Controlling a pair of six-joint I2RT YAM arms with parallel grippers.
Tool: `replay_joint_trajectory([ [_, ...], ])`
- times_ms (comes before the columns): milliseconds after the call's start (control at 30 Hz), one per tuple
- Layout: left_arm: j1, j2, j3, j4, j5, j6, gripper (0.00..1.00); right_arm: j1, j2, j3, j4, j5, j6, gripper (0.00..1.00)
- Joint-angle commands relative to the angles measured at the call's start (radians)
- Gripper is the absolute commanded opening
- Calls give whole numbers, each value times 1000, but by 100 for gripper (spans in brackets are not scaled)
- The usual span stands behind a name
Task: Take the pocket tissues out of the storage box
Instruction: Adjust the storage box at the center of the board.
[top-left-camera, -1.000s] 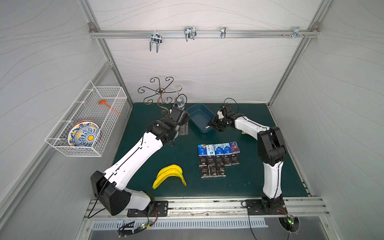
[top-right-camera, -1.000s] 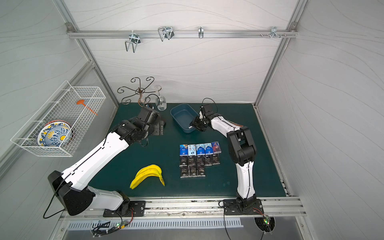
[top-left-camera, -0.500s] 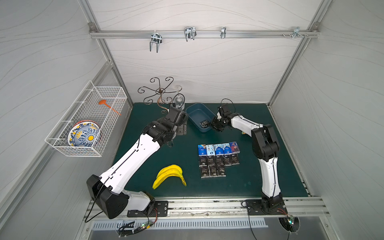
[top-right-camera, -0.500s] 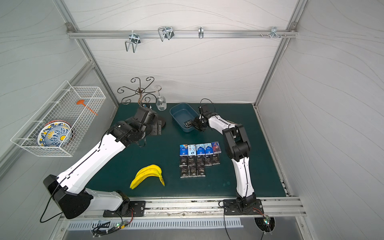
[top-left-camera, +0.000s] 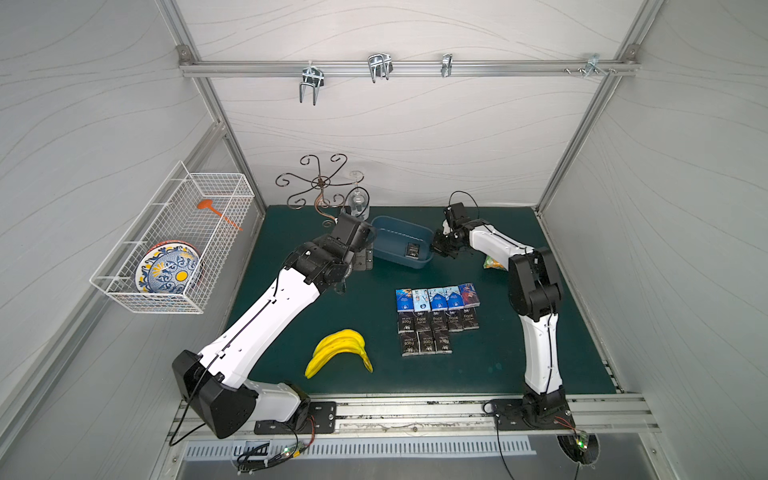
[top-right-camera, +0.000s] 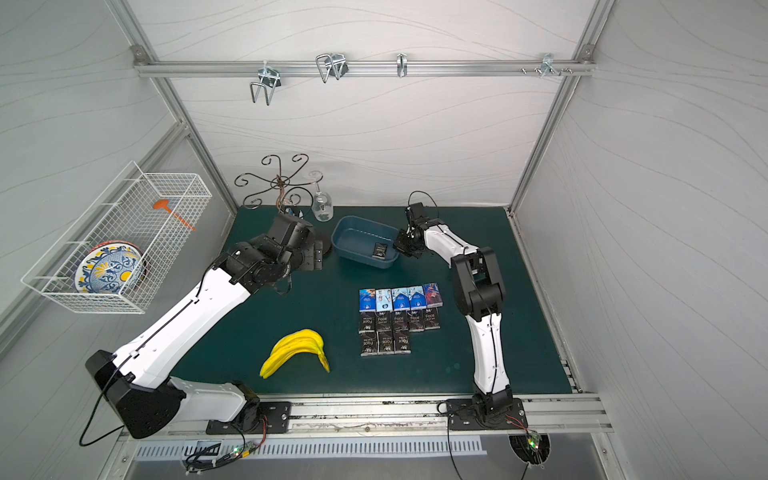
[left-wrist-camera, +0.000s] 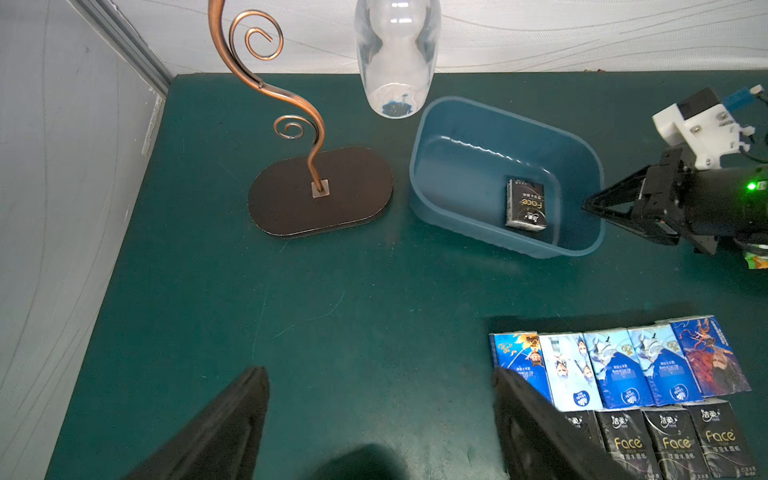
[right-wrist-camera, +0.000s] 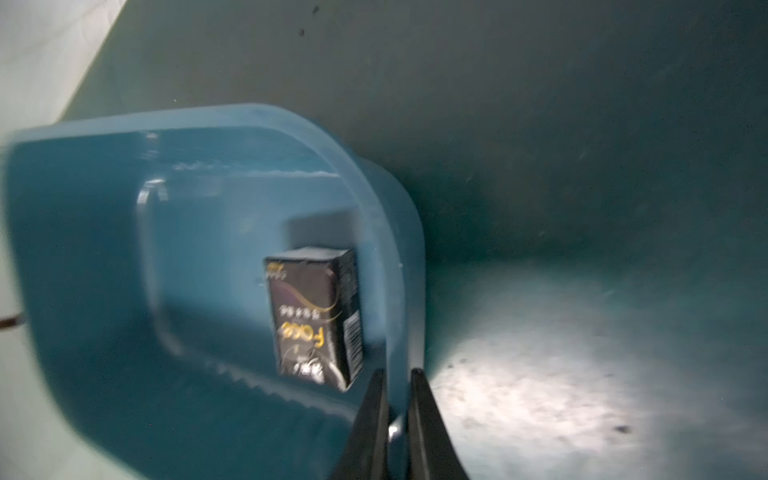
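Note:
The blue-grey storage box (top-left-camera: 390, 222) (top-right-camera: 357, 220) stands at the back of the green mat. One black "Face" packet of pocket tissues (top-left-camera: 412, 250) (left-wrist-camera: 525, 203) (right-wrist-camera: 311, 316) lies inside, by its right end wall. My right gripper (right-wrist-camera: 398, 374) (top-left-camera: 436, 247) is shut on that wall's rim (right-wrist-camera: 374, 195), one finger inside and one outside. Several more pocket tissues (top-left-camera: 436, 318) (left-wrist-camera: 623, 370) lie in rows on the mat in front of the box. My left gripper (left-wrist-camera: 379, 371) (top-left-camera: 363, 259) hovers left of the box, open and holding nothing.
A copper glass stand (left-wrist-camera: 320, 191) with a hanging wine glass (left-wrist-camera: 395, 58) stands just left of the box. A banana bunch (top-left-camera: 340, 351) lies front left. A green-orange snack bag (top-left-camera: 492, 262) sits behind the right arm. A wire basket (top-left-camera: 174, 241) hangs on the left wall.
My right gripper's jaws have closed onto the box's right rim. The black packet inside the box has come into view. The left arm has shifted slightly.

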Motion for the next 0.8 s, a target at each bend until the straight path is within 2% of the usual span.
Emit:
replay_joint_trajectory([
  [0,4,-6,6,23,3,3,88,-9,-4,59,-81,52,-183,8],
  [200,5,9,4,28,5,1,88,-8,-20,92,-98,136,-403,8],
  [400,4,21,10,25,6,6,88,-14,82,253,-260,138,-552,8],
  [767,5,36,9,22,-2,13,88,-48,170,386,-316,56,-557,14],
])
